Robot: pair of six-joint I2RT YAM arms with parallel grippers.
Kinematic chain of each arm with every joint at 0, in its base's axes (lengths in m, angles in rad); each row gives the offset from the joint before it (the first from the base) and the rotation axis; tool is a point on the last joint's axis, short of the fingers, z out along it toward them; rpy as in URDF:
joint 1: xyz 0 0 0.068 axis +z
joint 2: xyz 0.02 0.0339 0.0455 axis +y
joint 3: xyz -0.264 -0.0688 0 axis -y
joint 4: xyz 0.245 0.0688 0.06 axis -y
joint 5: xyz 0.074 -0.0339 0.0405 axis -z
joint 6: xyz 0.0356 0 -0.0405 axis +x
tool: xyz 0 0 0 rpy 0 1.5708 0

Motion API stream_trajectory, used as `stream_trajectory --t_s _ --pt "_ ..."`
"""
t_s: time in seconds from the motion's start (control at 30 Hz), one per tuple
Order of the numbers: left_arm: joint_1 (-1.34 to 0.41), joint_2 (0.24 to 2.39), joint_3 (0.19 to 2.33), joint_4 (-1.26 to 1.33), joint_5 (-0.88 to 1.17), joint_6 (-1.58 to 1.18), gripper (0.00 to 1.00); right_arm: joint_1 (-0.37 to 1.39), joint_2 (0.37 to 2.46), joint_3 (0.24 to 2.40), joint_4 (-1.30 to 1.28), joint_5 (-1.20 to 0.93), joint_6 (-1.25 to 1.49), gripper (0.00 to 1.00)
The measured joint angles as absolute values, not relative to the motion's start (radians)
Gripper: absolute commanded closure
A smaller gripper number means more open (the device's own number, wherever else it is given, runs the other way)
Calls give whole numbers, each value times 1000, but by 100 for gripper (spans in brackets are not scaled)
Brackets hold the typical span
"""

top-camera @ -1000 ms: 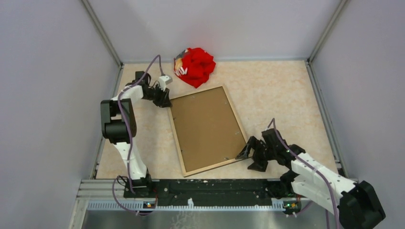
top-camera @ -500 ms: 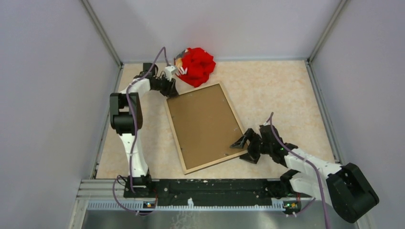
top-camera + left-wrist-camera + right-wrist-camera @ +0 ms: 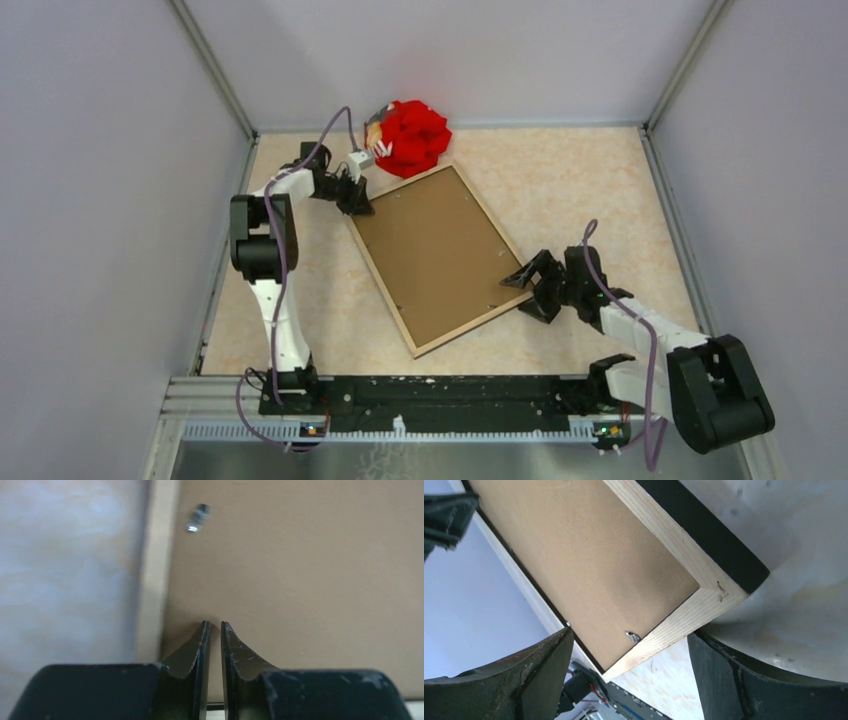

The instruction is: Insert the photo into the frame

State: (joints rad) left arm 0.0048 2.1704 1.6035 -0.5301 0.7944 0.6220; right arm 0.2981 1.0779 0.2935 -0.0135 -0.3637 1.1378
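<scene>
The frame [image 3: 385,287] lies back up on the table [image 3: 600,190] with the photo [image 3: 440,255] inside it, brown back showing. Grey walls stand around. A red cloth bundle [image 3: 410,138] lies by the frame's far corner. Your left tool [image 3: 214,625] is nearly pressed together over the photo. Your right tool [image 3: 530,292] spreads wide around a frame corner.

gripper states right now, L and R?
Left gripper: shut, holding nothing, over the photo.
Right gripper: open, astride the frame corner.

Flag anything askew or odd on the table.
The frame lies back-up, skewed diagonal to the table edges, its far corner right at the red cloth bundle; touching or not, cannot tell. Right gripper open astride the frame's right corner. No damage visible.
</scene>
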Motion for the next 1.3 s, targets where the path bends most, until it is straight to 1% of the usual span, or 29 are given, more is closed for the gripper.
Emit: stream_trajectory --t_s 0.07,0.27,0.3,0.33,0.37,0.5,0.7,0.83,0.97,1.03,1.2,1.3 --pt "2 2146 1544 -552 839 675 80 271 1121 327 -21 -370 1113 16" --pt "-22 2051 1406 -701 885 791 77 199 1243 437 -61 -372 1029 16" --pt "-23 2044 1399 -726 885 799 74 189 1257 450 -65 -368 1016 16" --pt "-24 2040 1398 -752 883 805 64 181 1264 457 -66 -364 1010 16" --pt "-25 2038 1398 -770 879 806 59 173 1268 462 -67 -360 1002 16" --pt "-10 2037 1456 -772 858 727 46 167 1268 462 -65 -355 990 16" --pt "33 2056 1615 -538 759 522 42 167 1246 442 -47 -345 991 16" --pt "35 2185 1796 -467 723 439 42 167 1209 417 -44 -329 991 16" --pt "28 2291 1831 -458 706 397 43 167 1179 397 -45 -319 991 16" --pt "25 2331 1832 -450 719 382 47 167 1173 392 -41 -317 991 16" --pt "25 2333 1838 -472 728 364 58 167 1164 379 -25 -319 991 16" --pt "25 2333 1837 -499 749 367 62 167 1159 373 -18 -318 995 16"
